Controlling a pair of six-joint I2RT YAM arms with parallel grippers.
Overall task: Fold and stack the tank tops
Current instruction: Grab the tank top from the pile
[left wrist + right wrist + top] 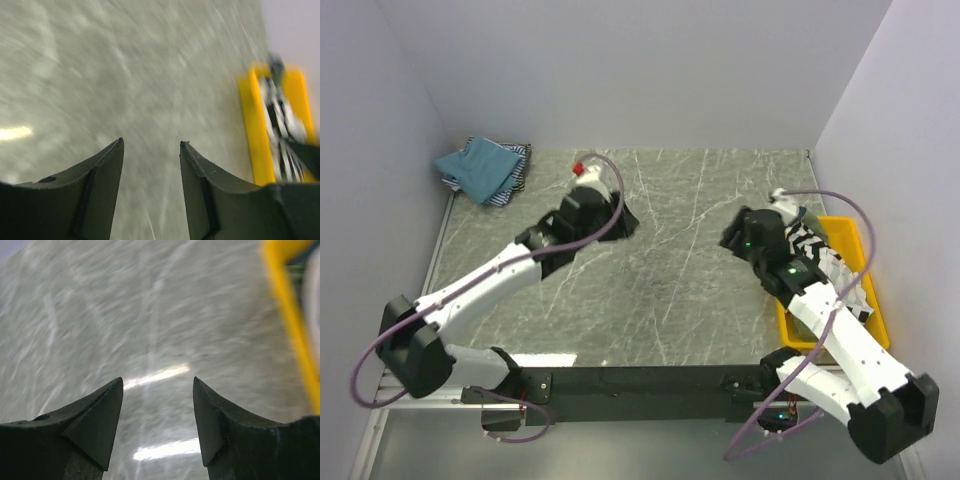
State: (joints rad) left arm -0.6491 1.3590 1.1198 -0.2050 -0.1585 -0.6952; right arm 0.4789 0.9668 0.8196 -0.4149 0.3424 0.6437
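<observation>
A teal-blue tank top [478, 165] lies folded on a fine blue-and-white striped top [516, 178] at the back left corner. A black-and-white striped top [825, 262] lies in the yellow tray [858, 243] on the right, partly hidden by the right arm; it also shows blurred in the left wrist view [280, 125]. A bit of olive-green cloth [805, 318] shows at the tray's near end. My left gripper [623, 220] [151, 143] is open and empty over the table's middle back. My right gripper [733, 239] [157, 380] is open and empty just left of the tray.
The grey marble table [670, 270] is walled at the back and on both sides. The tray's yellow rim [290, 325] stands close on the right of the right gripper. Both wrist views are motion-blurred.
</observation>
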